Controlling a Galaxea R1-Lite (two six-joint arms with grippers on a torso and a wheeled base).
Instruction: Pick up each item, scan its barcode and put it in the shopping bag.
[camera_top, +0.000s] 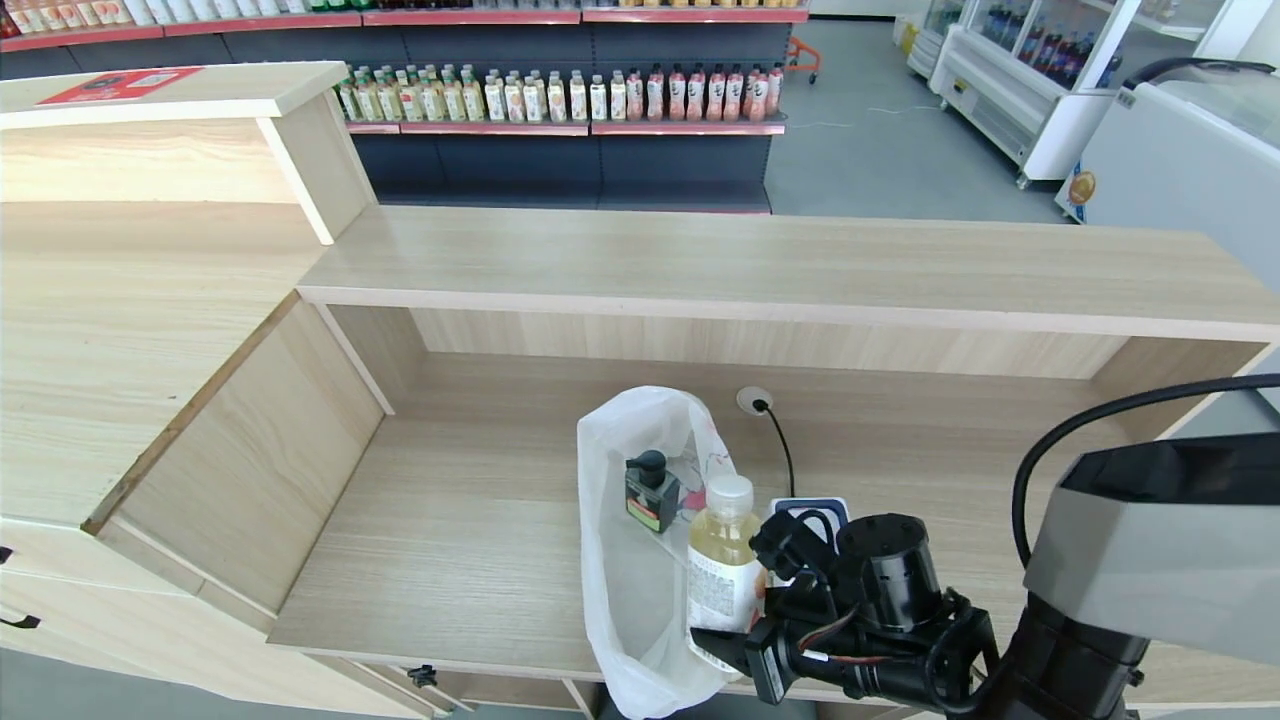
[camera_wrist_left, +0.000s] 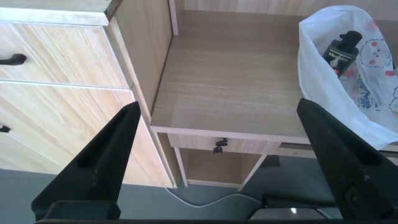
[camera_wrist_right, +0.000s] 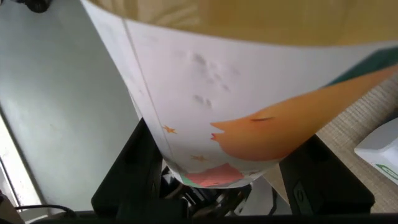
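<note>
Nearest, clasped a pale drink bottle (camera_top: 722, 560) upright in the right gripper (camera_top: 740, 650), at the shopping bag's (camera_top: 612, 560) near edge; left gripper (camera_wrist_left: 219, 106) splayed, empty. Farther in, bagged pump bottle (camera_top: 650, 492). Judged bagging under way; called for easing inside, then letting go.

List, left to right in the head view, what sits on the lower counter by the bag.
Shopping bag, taken at its left wall → black pump bottle inside the bag → yellow drink bottle → blue-edged white device.
</note>
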